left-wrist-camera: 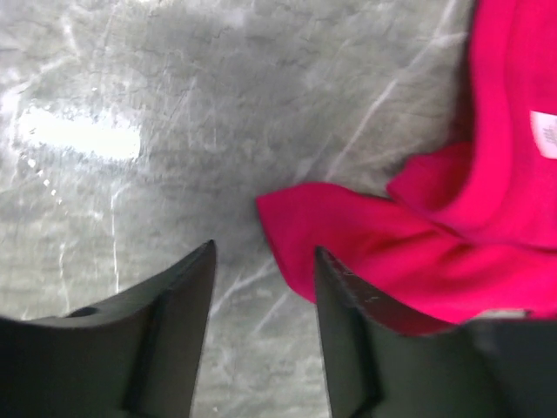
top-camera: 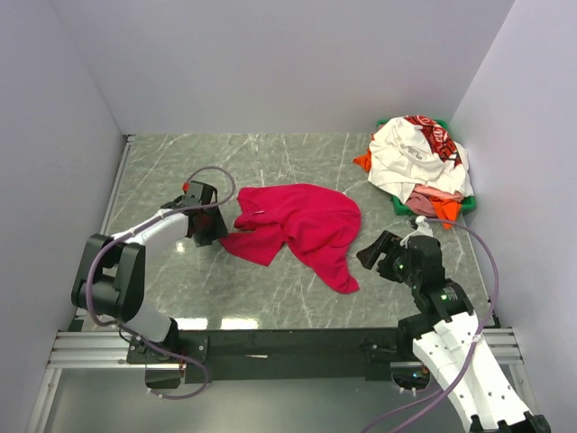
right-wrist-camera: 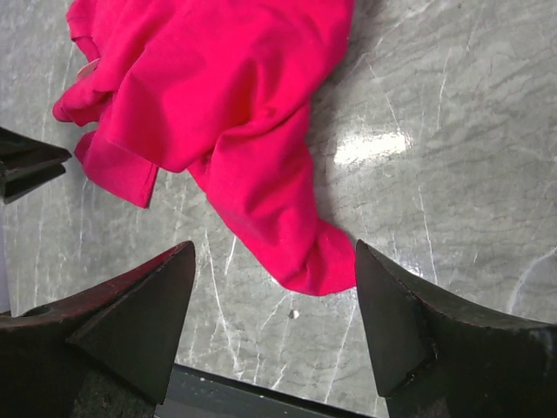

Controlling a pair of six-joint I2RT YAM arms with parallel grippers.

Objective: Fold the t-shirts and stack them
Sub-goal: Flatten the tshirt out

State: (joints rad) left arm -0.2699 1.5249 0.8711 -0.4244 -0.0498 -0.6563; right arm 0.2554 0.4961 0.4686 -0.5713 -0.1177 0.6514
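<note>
My left gripper hung partly open and empty, a corner of the red shirt just ahead of one fingertip, placed for pinching; my right gripper gaped wide, empty, above the shirt's far tip.

A green bin sits on the marble table.

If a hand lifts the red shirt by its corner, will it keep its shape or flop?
Probably flop: the red shirt lies crumpled in soft folds, so the rest would likely hang and drag. It looks thin and light. On the glossy table it may slide easily.
</note>
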